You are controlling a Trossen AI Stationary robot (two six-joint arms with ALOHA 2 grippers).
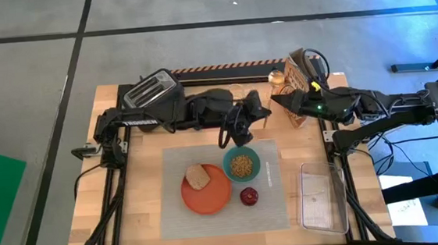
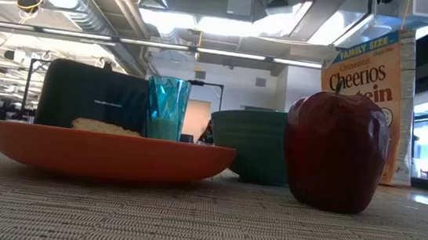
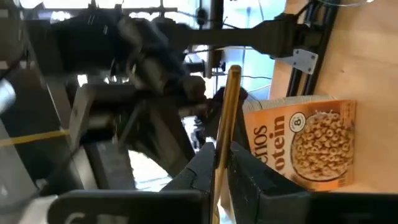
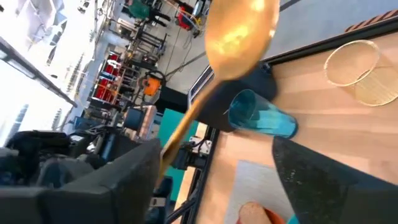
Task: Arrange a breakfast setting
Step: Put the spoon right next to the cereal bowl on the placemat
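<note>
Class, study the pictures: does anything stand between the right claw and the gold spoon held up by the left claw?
Nothing visible does. The spoon, gripped by the left claw, rises directly in front of the open right claw; the tumbler stands farther off, behind it.

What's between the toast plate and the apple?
Only bare placemat lies between the plate and apple, shown in the high view; the bowl sits farther back.
</note>
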